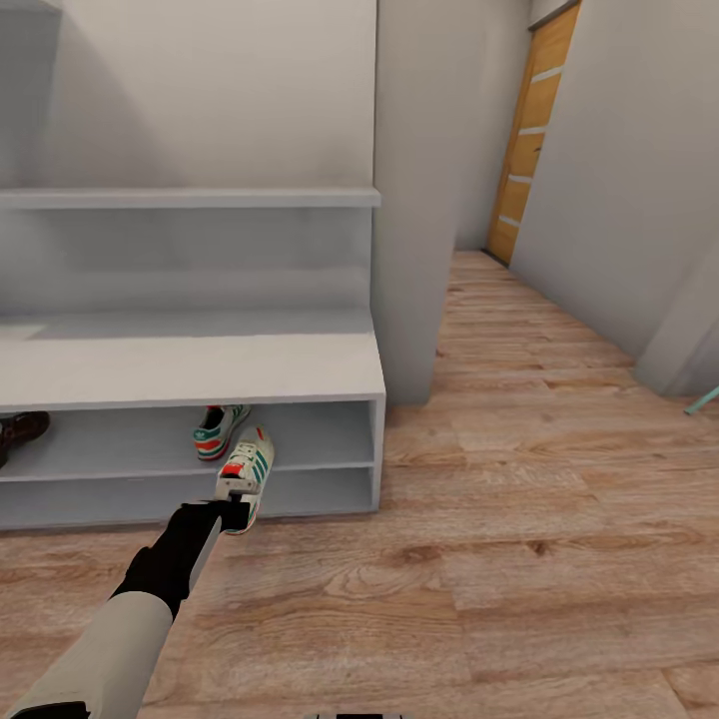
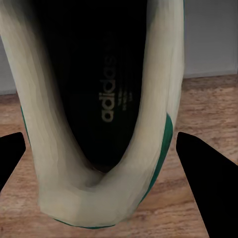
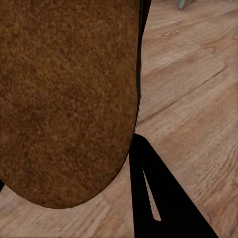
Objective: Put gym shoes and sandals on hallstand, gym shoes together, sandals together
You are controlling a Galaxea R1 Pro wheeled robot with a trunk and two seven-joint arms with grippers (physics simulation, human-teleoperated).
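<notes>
The hallstand (image 1: pixel 190 364) spans the wall ahead of us, its bench top bare, with wide corridor floor (image 1: pixel 519 559) open on our right. On its upper shelf row one gym shoe (image 1: pixel 220 429) sits heel outward; a dark sandal (image 1: pixel 20 431) lies at the far left of that row. Our left gripper (image 1: pixel 232 513) pinches the heel of the second gym shoe (image 1: pixel 248 471), toe aimed at the shelf edge. It looks light with a soft collar, so the firmer heel rim is our best hold. Our right gripper (image 3: pixel 74 198) has a tan sandal sole (image 3: pixel 64 99) against its fingers; we cannot tell how tightly.
</notes>
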